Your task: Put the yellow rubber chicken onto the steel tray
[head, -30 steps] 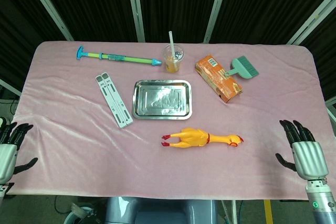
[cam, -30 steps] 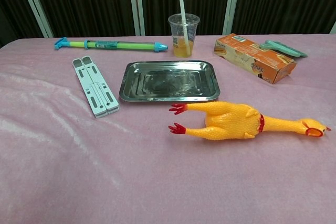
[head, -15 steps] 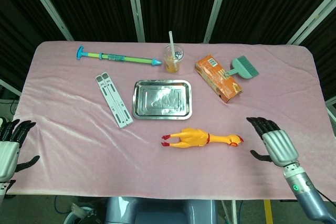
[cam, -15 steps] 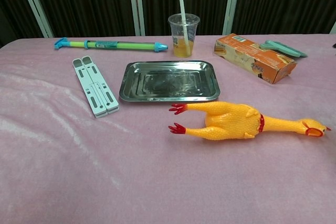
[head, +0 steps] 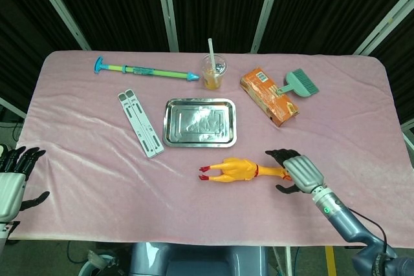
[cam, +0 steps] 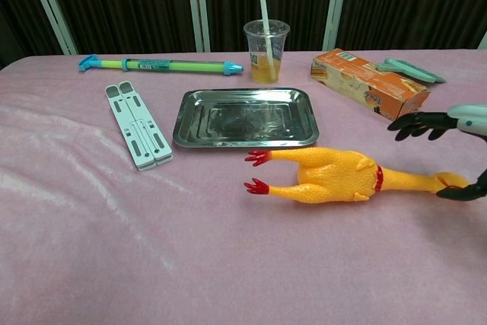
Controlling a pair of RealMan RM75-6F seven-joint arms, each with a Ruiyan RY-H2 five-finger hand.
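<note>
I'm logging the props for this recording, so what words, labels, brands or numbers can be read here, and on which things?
Nothing can be read for certain.
Orange carton: printed marks on the top and side, too small and blurred to read.
Plastic cup: a small printed patch, unreadable.
Green and blue water squirter: a label strip, unreadable.
Right hand: a green dot on the wrist behind it, not text.

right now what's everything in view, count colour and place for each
chicken: 1, yellow with red feet, near of the tray, head to the right
tray: 1, steel, table centre
cup: 1, clear with orange drink and straw, behind the tray
water gun: 1, green and blue, far left
stand: 1, white, left of the tray
box: 1, orange, far right
brush: 1, teal, beside the box
cloth: 1, pink, covering the table
right hand: 1, fingers apart at the chicken's head
left hand: 1, near-left edge, holding nothing
</note>
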